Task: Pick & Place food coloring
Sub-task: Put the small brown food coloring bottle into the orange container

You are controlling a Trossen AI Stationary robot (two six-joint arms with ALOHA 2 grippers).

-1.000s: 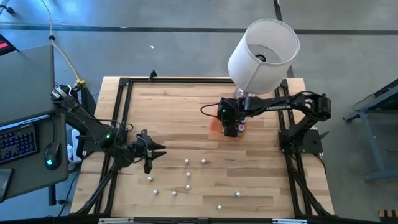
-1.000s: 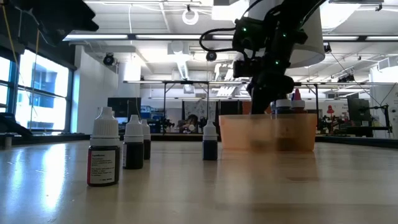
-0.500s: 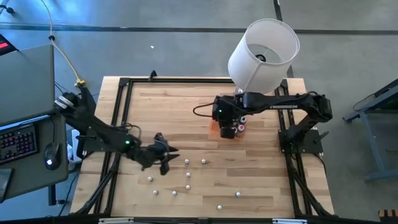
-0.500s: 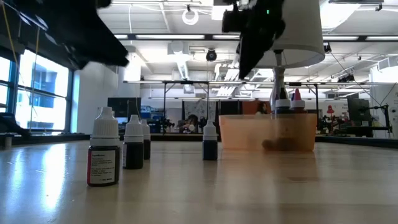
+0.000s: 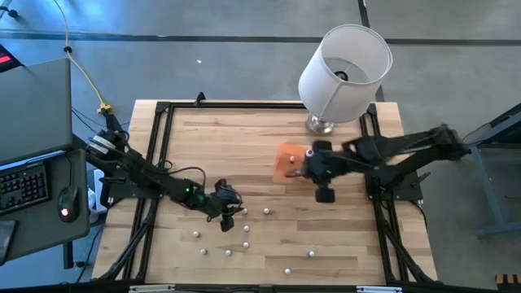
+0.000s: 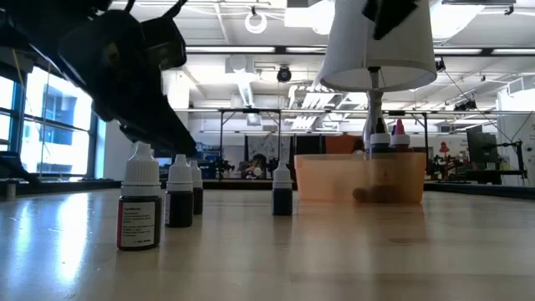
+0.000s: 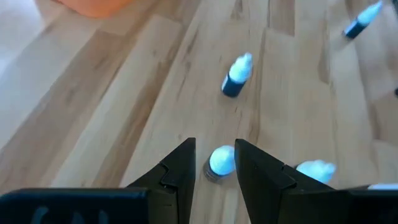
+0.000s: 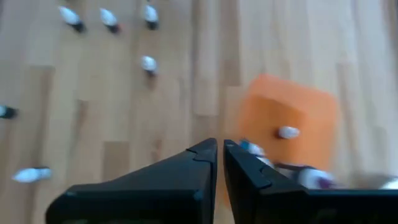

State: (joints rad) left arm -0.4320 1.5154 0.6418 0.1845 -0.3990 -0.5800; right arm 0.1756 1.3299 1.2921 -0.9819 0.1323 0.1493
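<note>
Orange tray [image 5: 288, 159]: on the tabletop [image 5: 244, 146] below the lamp [image 5: 342, 69]; in the right wrist view it holds a few bottles, one lying flat.
Right gripper [image 5: 325, 194]: a second ago it hung over the tray; now it has risen higher, its fingertips still over the tray's edge. Its jaws are nearly pressed together, a thin slit between them, nothing held [image 8: 220, 157].
Left gripper [image 5: 227, 213]: a second ago it was near the tabletop's left rail; now it has reached in over the loose bottles. Jaws spread, one on each side of a white-capped bottle [image 7: 219, 163]; cannot tell whether they touch it.
Food coloring: loose bottles [image 5: 247, 230] stand scattered over the front half of the tabletop, apart from one another; the rest are in the tray.
Low view: four bottles stand upright, the nearest [image 6: 140, 209] with a dark red body; the left arm [image 6: 125, 75] now looms dark above them.
In the way: another bottle [image 7: 237, 76] stands just ahead of the left jaws, a third [image 7: 314, 169] just beside them.
Around: keyboard [image 5: 20, 185] and mouse [image 5: 65, 203] on a desk left of the tabletop.
</note>
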